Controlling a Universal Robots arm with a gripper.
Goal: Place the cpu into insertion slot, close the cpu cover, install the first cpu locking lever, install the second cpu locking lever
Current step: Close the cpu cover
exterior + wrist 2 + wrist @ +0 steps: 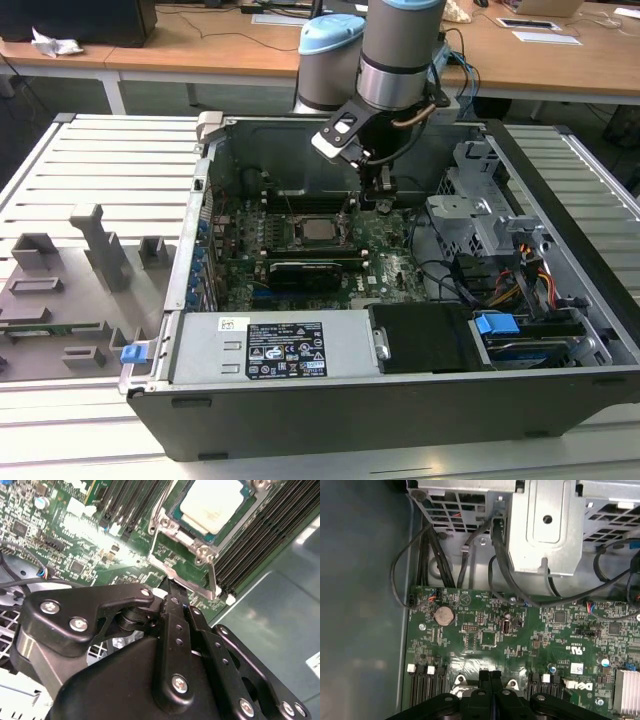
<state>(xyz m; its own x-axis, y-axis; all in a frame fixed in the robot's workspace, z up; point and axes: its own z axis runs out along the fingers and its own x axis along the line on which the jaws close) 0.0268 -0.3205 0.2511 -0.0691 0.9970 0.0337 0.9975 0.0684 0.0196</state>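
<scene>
In the exterior view, from its left: one grey fixture plate (60,300) lies on the slatted table (110,150). Next is the open case (400,410), whose power supply (200,345) carries two printed labels. One cpu (318,230) sits in the slot (300,222), with the cover (176,526) down around it. Right of it is the gripper (383,200), fingers pressed together on nothing visible. In the second wrist view its tips are over the board beside one lever (213,577), and the cpu is cut off.
</scene>
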